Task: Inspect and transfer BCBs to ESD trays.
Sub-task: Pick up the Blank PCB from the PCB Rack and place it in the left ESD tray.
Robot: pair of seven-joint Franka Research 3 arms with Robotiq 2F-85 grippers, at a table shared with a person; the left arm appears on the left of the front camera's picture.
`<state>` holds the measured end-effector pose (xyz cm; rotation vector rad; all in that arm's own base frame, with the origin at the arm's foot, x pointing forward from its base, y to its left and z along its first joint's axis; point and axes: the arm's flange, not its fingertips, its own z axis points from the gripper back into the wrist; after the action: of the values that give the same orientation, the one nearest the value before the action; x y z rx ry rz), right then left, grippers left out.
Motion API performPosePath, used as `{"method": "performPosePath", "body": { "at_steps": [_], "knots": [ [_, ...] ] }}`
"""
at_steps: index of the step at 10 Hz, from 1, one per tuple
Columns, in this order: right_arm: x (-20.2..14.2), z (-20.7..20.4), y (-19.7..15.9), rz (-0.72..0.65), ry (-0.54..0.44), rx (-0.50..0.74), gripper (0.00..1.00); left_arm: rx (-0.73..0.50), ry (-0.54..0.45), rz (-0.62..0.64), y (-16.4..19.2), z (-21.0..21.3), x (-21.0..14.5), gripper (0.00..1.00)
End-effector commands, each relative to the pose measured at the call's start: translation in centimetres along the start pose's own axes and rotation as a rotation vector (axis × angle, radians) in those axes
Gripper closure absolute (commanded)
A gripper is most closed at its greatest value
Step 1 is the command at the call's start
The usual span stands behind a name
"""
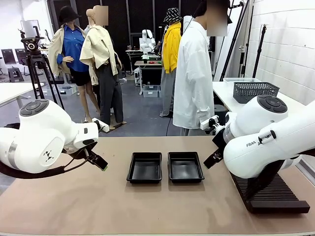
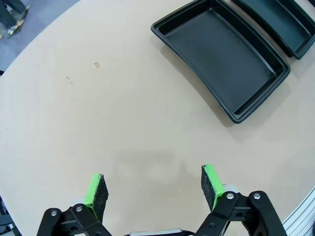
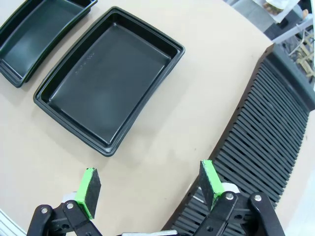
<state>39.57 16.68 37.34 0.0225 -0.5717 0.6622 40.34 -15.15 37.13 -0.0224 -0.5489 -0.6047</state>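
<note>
At the centre of the table [image 1: 74, 206], two ESD trays [image 1: 145, 171] are set side by side; the left gripper [image 2: 153, 186] at nine o'clock and the right gripper [image 3: 149, 186] at three are held spread.

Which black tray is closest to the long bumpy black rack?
The right-hand tray in the front view. The left-hand tray lies on its other side, farther from the rack.
</note>
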Motion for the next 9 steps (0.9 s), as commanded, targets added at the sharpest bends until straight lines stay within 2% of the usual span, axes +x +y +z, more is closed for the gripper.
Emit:
{"method": "performPosePath", "body": {
  "at_steps": [1,3,4,5,6,7,9],
  "knots": [
    [0.0,0.0,0.0,0.0,0.0,0.0,0.0,0.0,0.0,0.0,0.0,0.0,0.0,0.0],
    [1.6,2.9,-1.4,-0.034,-0.012,0.025,0.0,-0.172,0.031,0.072,3.4,2.9,-0.2,0.0],
    [2.6,4.7,-2.7,-0.06,-0.006,0.101,0.0,-0.208,0.079,0.133,5.4,4.1,-0.5,0.0],
    [3.5,6.3,-4.1,-0.125,0.031,0.112,0.0,-0.26,0.05,0.166,6.9,5.8,-0.8,0.0],
    [4.0,7.8,-5.6,-0.181,0.075,0.215,0.0,-0.38,0.008,0.182,8.5,7.8,-1.2,0.0],
    [4.2,8.8,-7.1,-0.231,0.091,0.326,0.0,-0.503,0.02,0.222,10.2,8.8,-1.7,0.0],
    [3.9,10.5,-11.0,-0.314,0.062,0.444,0.0,-0.709,-0.055,0.271,14.1,9.7,-2.5,0.0]
  ]
}}
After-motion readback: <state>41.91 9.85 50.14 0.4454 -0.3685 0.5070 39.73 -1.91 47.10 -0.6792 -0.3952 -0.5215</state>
